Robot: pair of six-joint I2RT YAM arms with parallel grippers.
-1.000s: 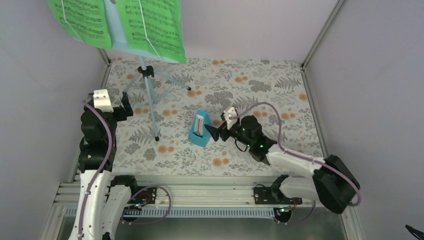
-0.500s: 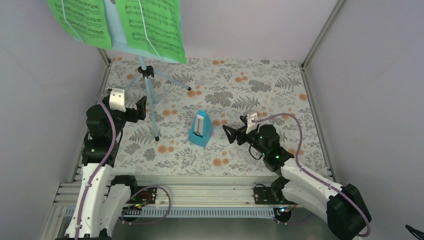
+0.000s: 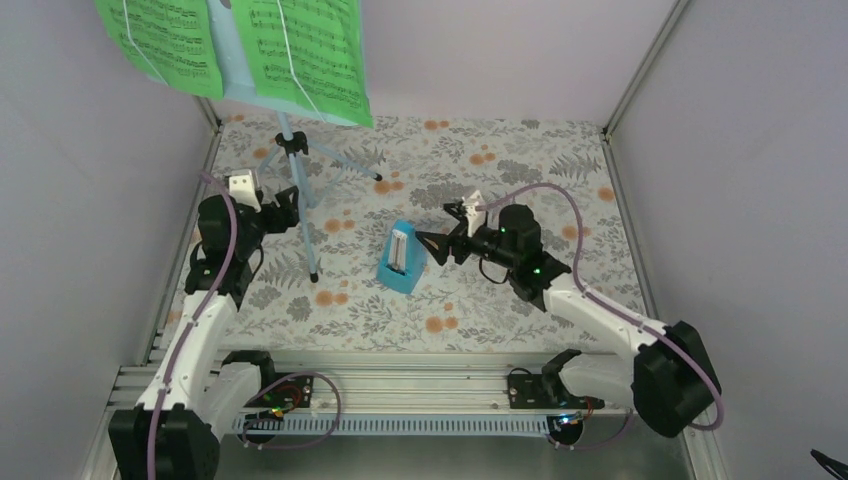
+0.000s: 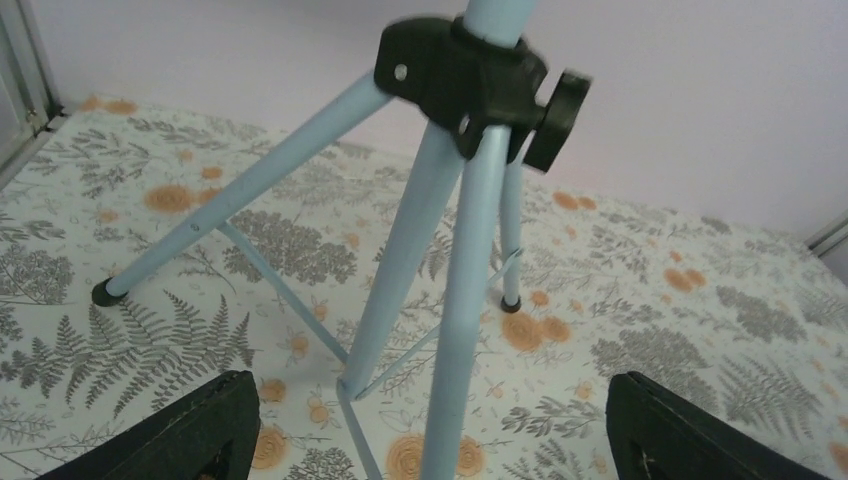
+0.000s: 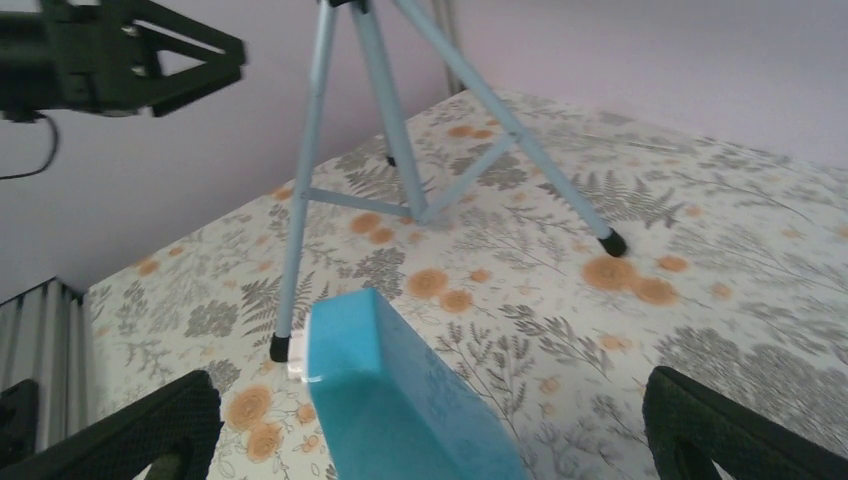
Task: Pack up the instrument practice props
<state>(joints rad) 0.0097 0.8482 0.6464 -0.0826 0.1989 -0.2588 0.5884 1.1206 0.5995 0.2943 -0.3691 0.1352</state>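
Observation:
The pale blue tripod music stand (image 3: 301,205) stands at the back left. Its desk carries two bright green sheet-music pages (image 3: 300,55). My left gripper (image 3: 289,207) is open and right beside the stand's front leg. In the left wrist view that leg (image 4: 470,300) runs down between the left gripper's (image 4: 435,430) wide-apart black fingers, touching neither. The small blue metronome (image 3: 401,258) stands mid-table with its white face to the left. My right gripper (image 3: 437,230) is open just right of it. In the right wrist view the metronome (image 5: 400,400) fills the gap of the right gripper (image 5: 420,430).
A floral cloth (image 3: 520,180) covers the table, bounded by pale walls with metal corner posts (image 3: 640,70). The tripod's black hub and knob (image 4: 470,75) sit high in the left wrist view. The stand's three feet spread over the back left of the cloth.
My left arm has reached forward and right until its gripper straddles the tripod's front leg. My right arm pulled back, then swung up again beside the metronome.

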